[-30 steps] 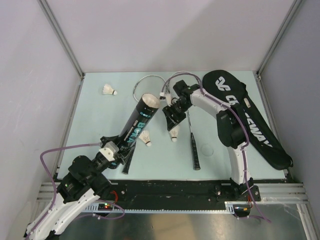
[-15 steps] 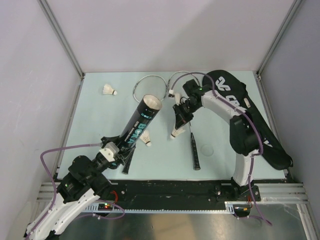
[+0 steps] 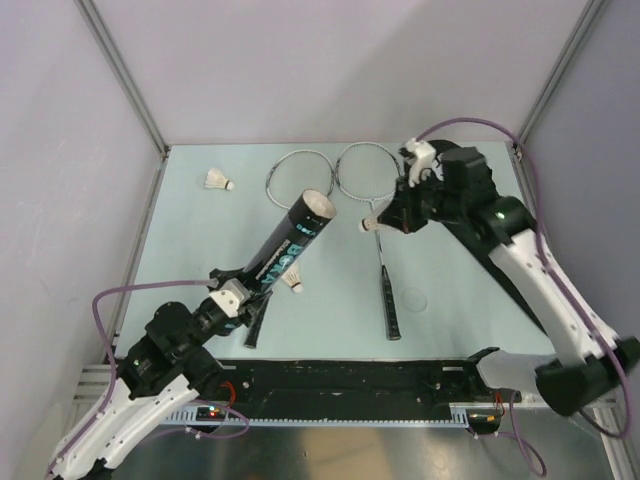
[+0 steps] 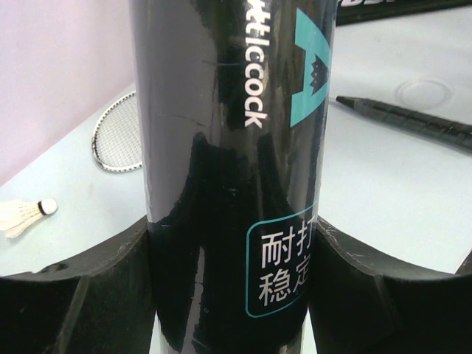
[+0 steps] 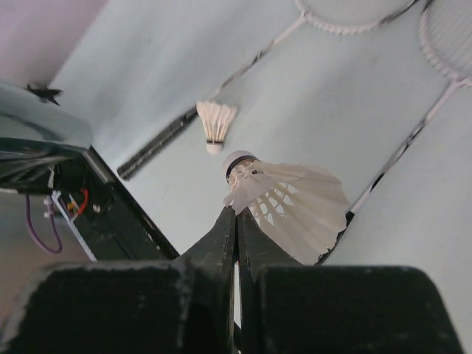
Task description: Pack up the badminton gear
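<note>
**A:** Start at the left edge. What is there?

**B:** The far-left shuttlecock (image 3: 218, 181) lies alone on the table (image 3: 190, 250) in the upper left, cork to the right. Lower down, my left gripper (image 3: 235, 296) is clamped around the base of the black tube (image 3: 290, 245), with a finger on each side of it.

**A:** How does the tube sit?

**B:** It is tilted and off the table, rising toward the upper middle of the frame with its open mouth on top. The middle shuttlecock (image 3: 292, 281) lies on the table just beside it, to its lower right.

**A:** And the rackets?

**B:** Both lie flat on the table. The left racket (image 3: 297, 175) has its head at the top centre, and its shaft runs down under the tube. The right racket (image 3: 368, 170) lies next to it, heads side by side, with its handle pointing to the bottom of the frame.

**A:** Your other claw?

**B:** My right gripper (image 3: 388, 220) hangs above the right racket's shaft, right of centre. Its fingers are pressed together, nipping the feather edge of the held shuttlecock (image 3: 372, 224). That one is clear of the table, cork toward the left.

**A:** The bag?

**B:** The racket bag (image 3: 508, 288) lies along the right side, mostly hidden under my right arm.
</note>
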